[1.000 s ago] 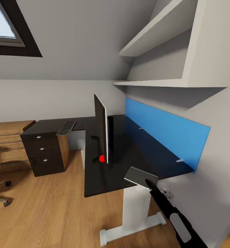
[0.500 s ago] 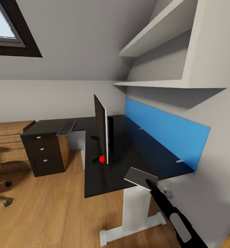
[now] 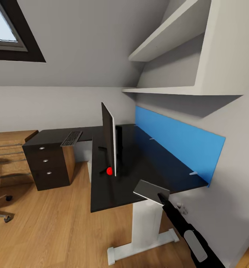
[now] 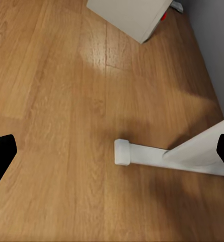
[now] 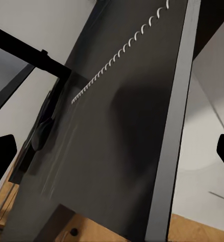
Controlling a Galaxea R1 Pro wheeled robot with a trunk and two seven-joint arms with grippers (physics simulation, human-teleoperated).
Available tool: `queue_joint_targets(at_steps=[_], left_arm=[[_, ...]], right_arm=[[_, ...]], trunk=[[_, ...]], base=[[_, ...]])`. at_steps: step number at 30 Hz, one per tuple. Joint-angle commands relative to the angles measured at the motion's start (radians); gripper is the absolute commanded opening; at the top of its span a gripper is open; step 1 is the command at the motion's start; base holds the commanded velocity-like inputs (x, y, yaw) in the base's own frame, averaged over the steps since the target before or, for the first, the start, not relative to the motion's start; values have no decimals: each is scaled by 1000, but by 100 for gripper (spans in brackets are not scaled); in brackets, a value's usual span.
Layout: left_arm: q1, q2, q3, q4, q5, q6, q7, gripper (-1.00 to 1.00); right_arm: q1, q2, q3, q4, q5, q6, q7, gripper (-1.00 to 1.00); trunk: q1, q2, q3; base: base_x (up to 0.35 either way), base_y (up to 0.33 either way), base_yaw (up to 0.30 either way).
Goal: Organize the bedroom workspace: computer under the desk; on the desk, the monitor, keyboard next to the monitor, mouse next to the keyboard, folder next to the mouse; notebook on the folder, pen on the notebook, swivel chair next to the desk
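My right gripper (image 3: 161,196) is open at the folder (image 3: 151,190) over the desk's (image 3: 113,191) near edge, left empty, spread; monitor (image 3: 109,139) and keyboard (image 3: 71,138) placed, folder still 1 step unplaced.

A bedroom corner with pale grey walls and a sloped ceiling. A dark-framed window (image 3: 9,31) sits high up — daylight behind it. White wall shelves (image 3: 184,56) hang above a blue panel (image 3: 180,143). Warm wooden floor (image 3: 46,230); a light wooden dresser (image 3: 7,152) stands by the far wall.
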Motion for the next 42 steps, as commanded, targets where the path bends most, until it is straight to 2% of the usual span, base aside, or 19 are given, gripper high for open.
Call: queue_joint_targets(at_steps=[1, 7, 8, 32, 42], left_arm=[[0, 0, 0, 0, 9, 2, -5, 100], [0, 0, 0, 0, 9, 3, -4, 100], [0, 0, 0, 0, 9, 3, -4, 100], [0, 0, 2, 21, 10, 3, -4, 100], [-1, 0, 2, 30, 9, 6, -2, 100]], right_arm=[[0, 0, -2, 0, -10, 9, 4, 100], [0, 0, -2, -1, -10, 9, 4, 100], [0, 0, -2, -1, -10, 9, 4, -100], [0, 0, -2, -3, -9, 8, 7, -100], [0, 1, -3, -25, -10, 6, 11, -100]], trunk=[[0, 0, -1], [0, 0, -1], [0, 0, -1], [0, 0, -1], [-38, 70, 31]], base=[[-17, -21, 0], [-7, -8, 0], [-2, -3, 0], [0, 0, 0], [0, 0, 0]])
